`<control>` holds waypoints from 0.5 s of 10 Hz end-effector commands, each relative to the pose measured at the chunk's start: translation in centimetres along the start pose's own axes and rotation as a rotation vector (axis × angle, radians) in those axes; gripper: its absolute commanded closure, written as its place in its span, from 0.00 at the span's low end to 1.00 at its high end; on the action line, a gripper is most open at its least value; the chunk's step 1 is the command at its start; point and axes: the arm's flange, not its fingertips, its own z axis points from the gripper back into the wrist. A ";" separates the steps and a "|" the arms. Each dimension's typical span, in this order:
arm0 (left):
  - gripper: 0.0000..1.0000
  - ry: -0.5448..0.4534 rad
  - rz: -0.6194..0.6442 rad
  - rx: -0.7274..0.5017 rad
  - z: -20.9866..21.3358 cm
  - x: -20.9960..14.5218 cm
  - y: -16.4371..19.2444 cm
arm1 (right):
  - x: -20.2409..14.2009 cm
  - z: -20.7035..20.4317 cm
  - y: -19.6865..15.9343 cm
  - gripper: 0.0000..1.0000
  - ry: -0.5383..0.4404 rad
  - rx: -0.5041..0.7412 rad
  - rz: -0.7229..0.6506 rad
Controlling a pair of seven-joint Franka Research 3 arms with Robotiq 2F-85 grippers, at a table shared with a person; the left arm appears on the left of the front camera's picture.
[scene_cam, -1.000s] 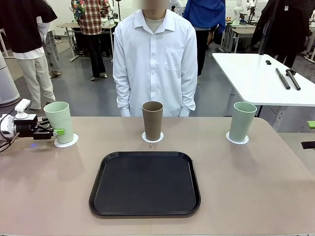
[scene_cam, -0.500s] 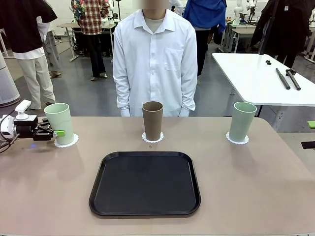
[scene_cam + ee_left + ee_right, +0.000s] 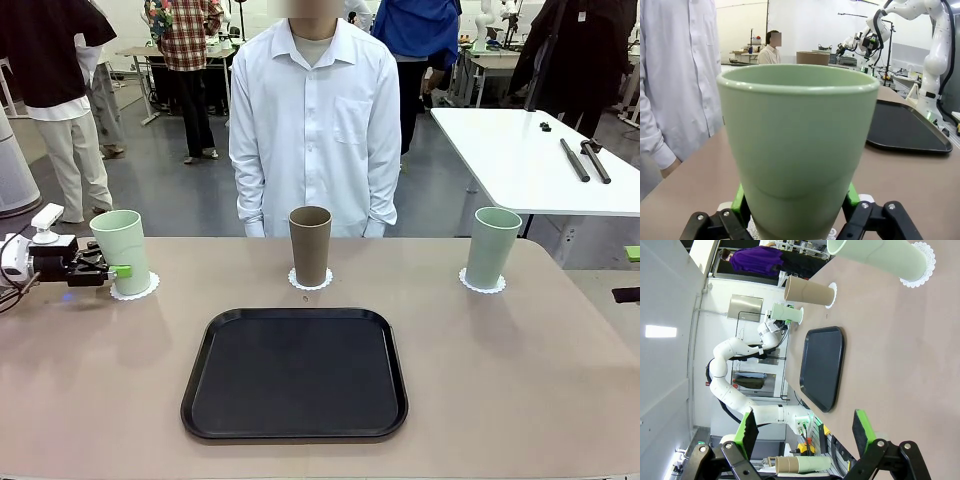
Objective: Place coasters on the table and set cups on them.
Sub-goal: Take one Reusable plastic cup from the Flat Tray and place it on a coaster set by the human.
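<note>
Three cups stand on coasters along the far side of the table (image 3: 100, 380). The left mint green cup (image 3: 122, 250) rests on a lacy white coaster (image 3: 134, 291). My left gripper (image 3: 108, 270) reaches it from the left, its green pads pressed to both sides near the base. That cup (image 3: 797, 145) looms close in the left wrist view, with the gripper (image 3: 795, 200) closed around its bottom. The brown cup (image 3: 310, 245) sits on the middle coaster (image 3: 310, 283), the right mint cup (image 3: 493, 247) on its coaster (image 3: 482, 285). My right gripper (image 3: 805, 425) is open and holds nothing.
A black tray (image 3: 295, 373) lies bare at the table's near middle. A person in a white shirt (image 3: 315, 120) stands behind the brown cup with arms down. A white table (image 3: 530, 160) with dark tools stands at the back right.
The left arm has eased very slightly to the left. The cups and coasters have not moved.
</note>
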 end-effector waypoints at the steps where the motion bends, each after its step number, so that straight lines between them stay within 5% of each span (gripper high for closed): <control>1: 0.00 0.016 0.023 -0.030 0.2 -0.4 0.3 | -0.4 -0.2 0.2 0.00 -0.007 0.003 0.006; 5: 0.00 0.046 -0.012 -0.007 0.5 -0.2 0.2 | -0.4 -0.2 0.2 0.00 -0.007 0.003 0.006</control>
